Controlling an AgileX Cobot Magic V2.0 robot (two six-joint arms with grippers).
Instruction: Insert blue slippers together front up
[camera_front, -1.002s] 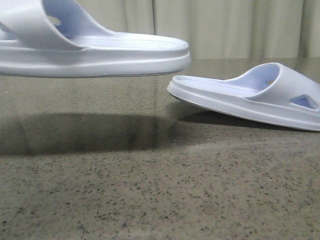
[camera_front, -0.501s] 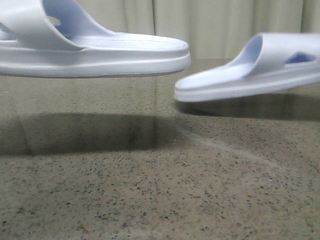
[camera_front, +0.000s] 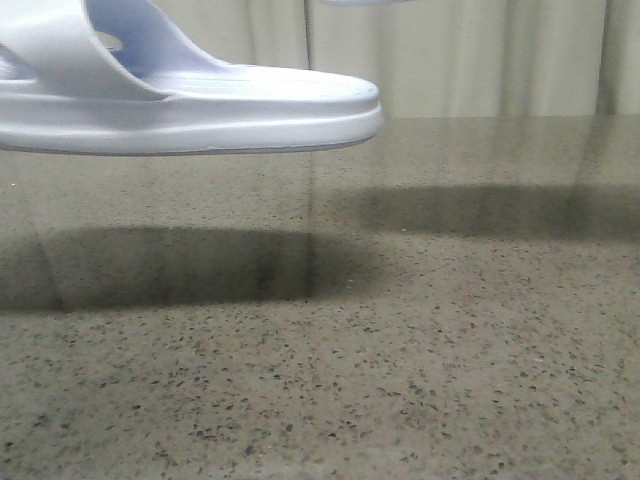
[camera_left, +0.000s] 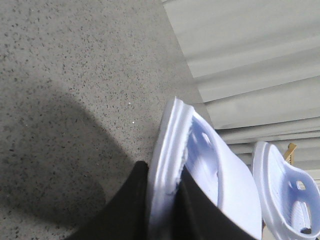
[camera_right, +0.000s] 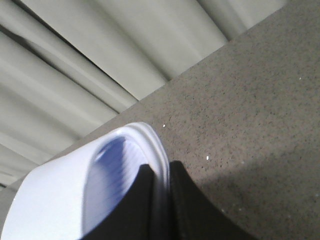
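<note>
Front view, upper left: we hold one slipper (camera_front: 190, 105) level above the table (camera_front: 320, 350), the right gripper (camera_left: 162, 210) clenched on its edge. At the top centre, a sliver of the other slipper (camera_right: 75, 190) shows (left gripper (camera_right: 161, 207) pinching its rim). We should align toes before nesting them.

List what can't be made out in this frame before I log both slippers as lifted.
- Left-hand slipper, front view: only a sliver shows at the top edge, the frame cutting off its tilt and heading.
- Right-hand slipper, front view: toe end cut off by the left edge.
- Right gripper, right wrist view: the slipper rim it clamps is motion-blurred.
- Left gripper, left wrist view: fingertips dark and blurred.
</note>
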